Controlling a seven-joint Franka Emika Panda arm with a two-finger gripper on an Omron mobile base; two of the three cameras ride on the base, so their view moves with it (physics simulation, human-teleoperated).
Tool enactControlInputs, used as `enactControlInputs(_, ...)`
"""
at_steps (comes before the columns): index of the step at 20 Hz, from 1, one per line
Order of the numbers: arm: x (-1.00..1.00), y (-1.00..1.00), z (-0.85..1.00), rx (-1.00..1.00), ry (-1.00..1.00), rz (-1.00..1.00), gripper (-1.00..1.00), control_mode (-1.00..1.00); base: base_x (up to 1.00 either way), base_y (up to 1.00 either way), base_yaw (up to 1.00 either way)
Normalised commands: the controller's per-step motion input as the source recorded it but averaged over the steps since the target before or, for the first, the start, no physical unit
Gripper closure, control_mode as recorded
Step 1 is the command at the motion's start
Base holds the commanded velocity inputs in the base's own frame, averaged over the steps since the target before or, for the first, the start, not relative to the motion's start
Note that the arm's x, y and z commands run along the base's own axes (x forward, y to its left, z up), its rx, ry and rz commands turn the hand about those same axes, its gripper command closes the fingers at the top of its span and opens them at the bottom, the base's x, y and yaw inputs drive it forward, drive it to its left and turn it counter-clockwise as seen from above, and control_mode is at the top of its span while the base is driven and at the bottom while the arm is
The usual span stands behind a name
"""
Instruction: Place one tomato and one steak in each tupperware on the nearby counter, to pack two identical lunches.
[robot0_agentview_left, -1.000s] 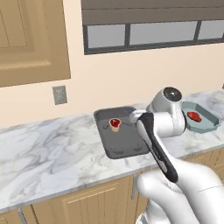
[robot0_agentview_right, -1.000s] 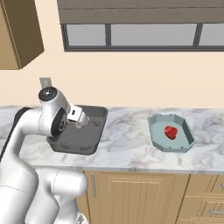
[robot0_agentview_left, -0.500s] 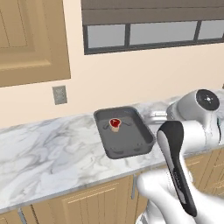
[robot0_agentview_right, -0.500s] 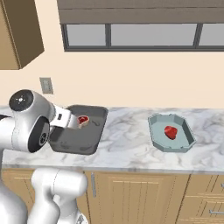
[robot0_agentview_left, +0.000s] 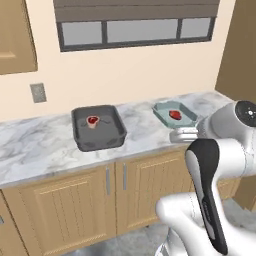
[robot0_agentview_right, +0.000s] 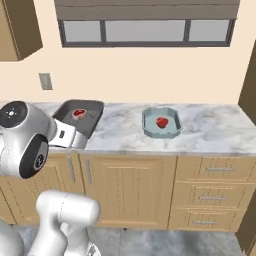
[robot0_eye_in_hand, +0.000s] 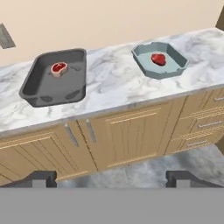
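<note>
On the marbled counter (robot0_eye_in_hand: 113, 84) stands a dark grey tupperware (robot0_eye_in_hand: 61, 88) with a pink-red, fat-rimmed steak (robot0_eye_in_hand: 58, 68) in its far end. To its right, a pale teal tupperware (robot0_eye_in_hand: 169, 70) holds a deep red steak (robot0_eye_in_hand: 158, 58). The base views show the same pairs: grey box (robot0_agentview_left: 100, 138) with steak (robot0_agentview_left: 93, 120), teal box (robot0_agentview_left: 186, 120) with steak (robot0_agentview_left: 175, 114). My gripper (robot0_eye_in_hand: 112, 180) is open and empty, well back from the counter and facing it. Any tomato is out of view.
Light wooden cabinet doors (robot0_eye_in_hand: 118, 135) and drawers (robot0_agentview_right: 210, 172) run below the worktop, with grey floor (robot0_eye_in_hand: 144, 173) in front. A wall outlet (robot0_agentview_left: 37, 92) and a window (robot0_agentview_left: 135, 30) sit above the counter. A tall wooden cabinet (robot0_agentview_left: 237, 55) closes off the right end.
The whole picture has shifted: the base has backed away from the counter, so both boxes look smaller and farther off. My arm has drawn back with it. The jaws stayed open.
</note>
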Motion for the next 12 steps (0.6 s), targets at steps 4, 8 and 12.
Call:
enactControlInputs(4,0.00,0.00,0.00,0.00,0.00,0.00,-1.00,1.00,-0.41,-1.00,0.00)
enactControlInputs(8,0.00,0.00,0.00,0.00,0.00,0.00,-1.00,1.00,-0.26,-0.98,0.00)
enactControlInputs(12,0.00,0.00,0.00,0.00,0.00,0.00,-1.00,1.00,-0.18,-0.95,0.00)
